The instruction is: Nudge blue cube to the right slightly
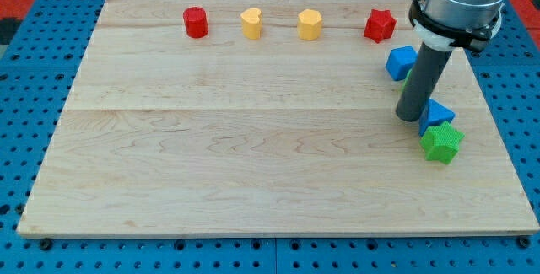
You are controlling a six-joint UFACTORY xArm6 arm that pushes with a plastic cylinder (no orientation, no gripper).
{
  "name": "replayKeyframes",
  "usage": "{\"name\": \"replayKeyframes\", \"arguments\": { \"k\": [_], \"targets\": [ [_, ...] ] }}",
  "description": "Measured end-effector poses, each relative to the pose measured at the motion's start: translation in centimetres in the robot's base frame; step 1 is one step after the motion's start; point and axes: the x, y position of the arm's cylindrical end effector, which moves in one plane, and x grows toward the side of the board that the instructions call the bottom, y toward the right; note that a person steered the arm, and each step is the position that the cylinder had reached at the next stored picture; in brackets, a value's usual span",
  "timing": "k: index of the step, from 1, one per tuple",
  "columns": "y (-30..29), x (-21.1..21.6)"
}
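The blue cube (401, 61) sits near the board's right edge, in the upper right of the view. My tip (409, 118) is just below the cube, a little to its right, and touches the left side of a second blue block (439, 114). A green star block (441, 142) lies right below that block. A small bit of a green block (407, 80) shows behind the rod, mostly hidden.
Along the top of the wooden board (253, 156) stand a red cylinder (196, 23), a yellow heart block (251, 24), a yellow hexagonal block (310, 24) and a red star block (380, 25). The board's right edge is close to the blue cube.
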Motion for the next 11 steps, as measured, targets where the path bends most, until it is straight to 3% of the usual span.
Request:
{"name": "replayKeyframes", "arguments": {
  "k": [3, 4, 5, 6, 7, 8, 10, 11],
  "targets": [
    [2.8, -0.4],
    [-0.2, -0.5],
    [-4.1, -2.5],
    [-2.9, -7.1],
    [-1.2, -8.3],
    [0.4, -8.0],
    [-2.0, -6.5],
    [1.8, -6.0]
  ]
}}
